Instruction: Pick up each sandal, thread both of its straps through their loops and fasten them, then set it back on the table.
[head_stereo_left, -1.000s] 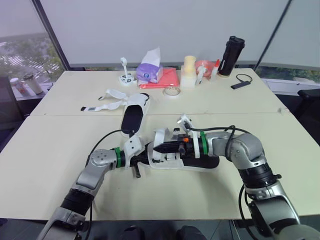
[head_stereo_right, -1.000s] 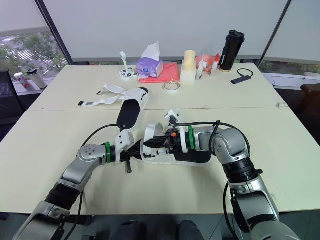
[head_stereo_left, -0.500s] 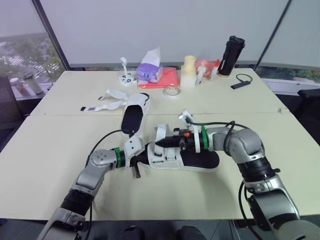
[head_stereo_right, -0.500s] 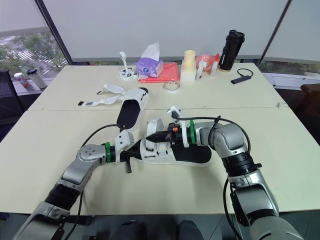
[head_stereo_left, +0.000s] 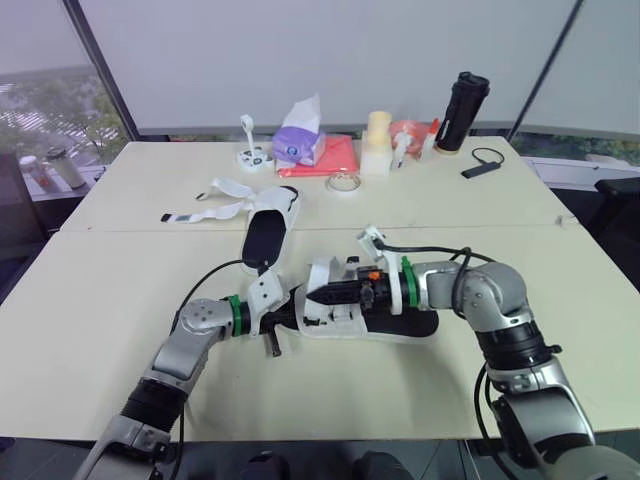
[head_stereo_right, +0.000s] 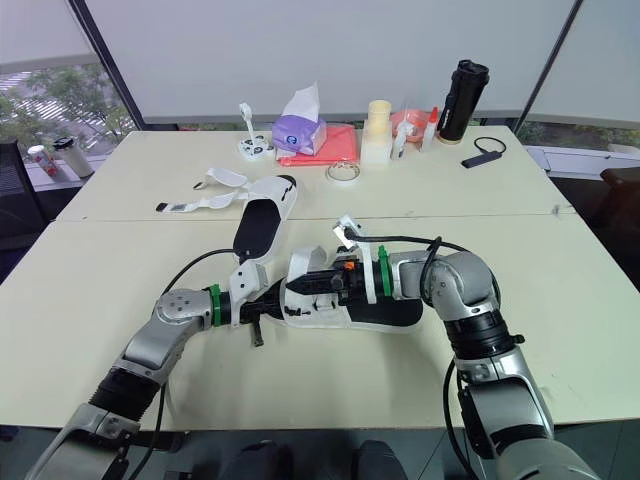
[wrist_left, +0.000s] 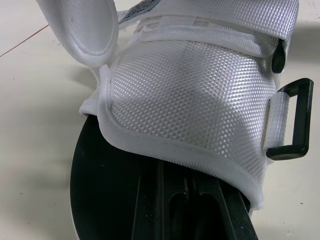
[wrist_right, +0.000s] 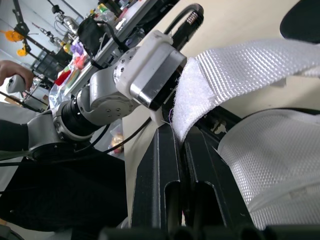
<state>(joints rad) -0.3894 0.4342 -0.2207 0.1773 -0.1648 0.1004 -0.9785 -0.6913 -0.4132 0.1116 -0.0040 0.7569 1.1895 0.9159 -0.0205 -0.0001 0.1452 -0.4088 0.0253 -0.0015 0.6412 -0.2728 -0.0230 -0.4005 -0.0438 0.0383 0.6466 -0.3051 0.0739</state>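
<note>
My left gripper (head_stereo_left: 287, 317) clamps the near sandal (head_stereo_left: 412, 323) as my right gripper (head_stereo_left: 320, 293) pinches 1 white strap (wrist_right: 240, 65), likely next to feed through a black loop (wrist_left: 295, 117).

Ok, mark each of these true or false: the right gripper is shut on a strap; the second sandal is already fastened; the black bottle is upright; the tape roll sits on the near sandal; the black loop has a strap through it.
1. The right gripper is shut on a white strap of the near sandal. True.
2. The second sandal is already fastened. False: its straps lie spread open on the table.
3. The black bottle stands upright. True.
4. The tape roll sits on the near sandal. False: it lies on the table beside the red folder.
5. The black loop has a strap through it. False: its opening is empty.
</note>
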